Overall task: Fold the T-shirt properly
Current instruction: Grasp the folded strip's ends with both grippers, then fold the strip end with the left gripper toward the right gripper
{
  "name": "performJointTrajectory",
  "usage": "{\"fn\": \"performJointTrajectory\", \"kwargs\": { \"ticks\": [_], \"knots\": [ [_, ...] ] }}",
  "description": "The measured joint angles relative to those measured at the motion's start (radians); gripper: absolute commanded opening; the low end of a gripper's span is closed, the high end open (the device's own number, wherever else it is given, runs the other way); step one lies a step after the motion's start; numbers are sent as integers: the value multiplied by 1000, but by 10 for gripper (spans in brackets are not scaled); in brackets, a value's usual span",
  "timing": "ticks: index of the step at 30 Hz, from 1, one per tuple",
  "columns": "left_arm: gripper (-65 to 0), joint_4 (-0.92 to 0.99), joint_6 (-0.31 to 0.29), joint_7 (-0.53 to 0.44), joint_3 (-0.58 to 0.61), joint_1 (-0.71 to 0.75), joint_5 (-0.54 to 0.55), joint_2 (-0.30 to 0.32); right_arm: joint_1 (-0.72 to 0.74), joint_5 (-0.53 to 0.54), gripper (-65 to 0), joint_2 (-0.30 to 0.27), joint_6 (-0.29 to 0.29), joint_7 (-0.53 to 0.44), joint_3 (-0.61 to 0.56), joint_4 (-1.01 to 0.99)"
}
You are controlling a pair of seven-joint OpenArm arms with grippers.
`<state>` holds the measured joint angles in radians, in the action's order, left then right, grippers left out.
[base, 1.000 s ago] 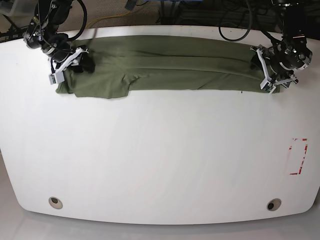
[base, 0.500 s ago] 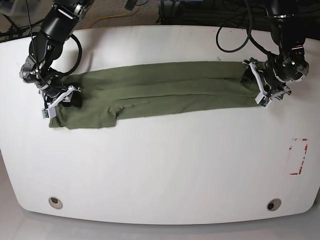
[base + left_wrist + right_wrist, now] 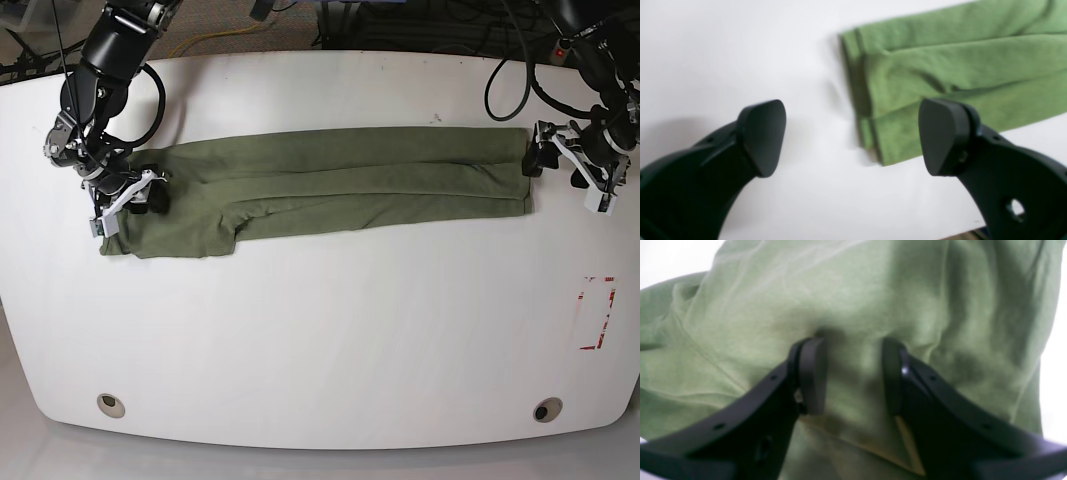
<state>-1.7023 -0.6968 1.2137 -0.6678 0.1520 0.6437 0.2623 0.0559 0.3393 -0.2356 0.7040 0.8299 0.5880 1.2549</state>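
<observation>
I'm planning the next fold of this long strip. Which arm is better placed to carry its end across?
Probably the right. The right gripper is half open over the T-shirt at its sleeve end, while the left gripper stands open over bare table, beside the shirt's other end.

Bare table (image 3: 320, 340) lies open in front of the T-shirt (image 3: 330, 185), which spans its far side.

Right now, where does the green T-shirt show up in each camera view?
Base: T-shirt stretched as a long band across the far half of the table.
Left wrist: its end fills the upper right, beyond open fingers.
Right wrist: fills the frame, lying beneath the parted fingers.
Shared landmark: white tabletop.
</observation>
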Motion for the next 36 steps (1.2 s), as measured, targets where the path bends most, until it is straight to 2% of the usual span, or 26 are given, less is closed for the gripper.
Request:
{"fn": "performJointTrajectory", "kwargs": {
  "ticks": [5,11,19,21,25,26,28,30,36],
  "knots": [
    [-63,110,0,-3,1,-2,54,-6,-2,2,-393,-1,1,0,0,0],
    [-63,226,0,-67,10,-19,62,-60,-15,10,-393,-3,4,-10,0,1],
    [-79,303,-4,-113,53,-77,80,-75,-19,14,-395,-3,4,-15,0,1],
    [-140,345,-4,-120,61,-112,90,-85,-19,16,-395,-3,3,-16,0,1],
    [-388,393,-3,-124,68,-138,92,-90,-20,17,-395,0,4,-16,2,1],
    [-474,397,-4,-121,67,-138,90,-90,-19,17,-395,0,4,-16,2,1],
    [-576,404,-3,-119,67,-134,88,-91,-20,16,-395,0,3,-15,2,1],
    [-597,402,-3,-105,67,-133,78,-90,-23,16,-395,0,3,-15,2,1],
    [-600,296,0,-72,69,-114,45,-103,-40,19,-395,7,4,-15,2,29]
  ]
}}
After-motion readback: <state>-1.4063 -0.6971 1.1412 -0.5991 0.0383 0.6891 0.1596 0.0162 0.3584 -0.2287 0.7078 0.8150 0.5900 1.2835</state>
